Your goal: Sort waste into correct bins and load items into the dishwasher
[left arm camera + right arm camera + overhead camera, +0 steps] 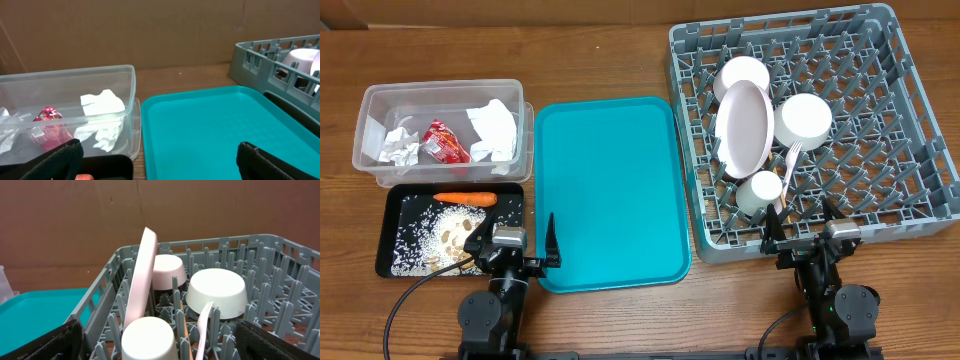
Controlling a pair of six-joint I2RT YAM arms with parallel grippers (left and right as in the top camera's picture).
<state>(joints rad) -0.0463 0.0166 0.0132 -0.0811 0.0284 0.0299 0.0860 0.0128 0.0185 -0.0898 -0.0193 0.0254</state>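
Spreading wide with nothing between its fingers, the left gripper sits raised at the near edge of the table. One finger is over the black tray and the other over the near-left corner of the teal tray.

Closest to it are the beige crumbly food bits, scattered on the black tray just beside the finger on that side. The carrot lies across the far end of the same tray, a little further out. Beyond the black tray stands the clear tub. It holds a crumpled napkin at its right end, a second napkin at its left end, and the red wrapper between them. None of this waste touches the gripper.

The right gripper is likewise opened wide and holds nothing. Its fingers are at the near rim of the grey dish rack, which takes up the right side of the table.

Nearest in front of it, seen from the right wrist, is the small cup, set among the pegs. The fork stands tines up just to the cup's right, and a thin wooden stick stands between the two. Behind the cup the plate stands on edge, leaning slightly. To the plate's right a bowl rests upside down, and a second bowl sits further back, partly hidden by the plate. All these items are inside the rack and apart from the gripper.
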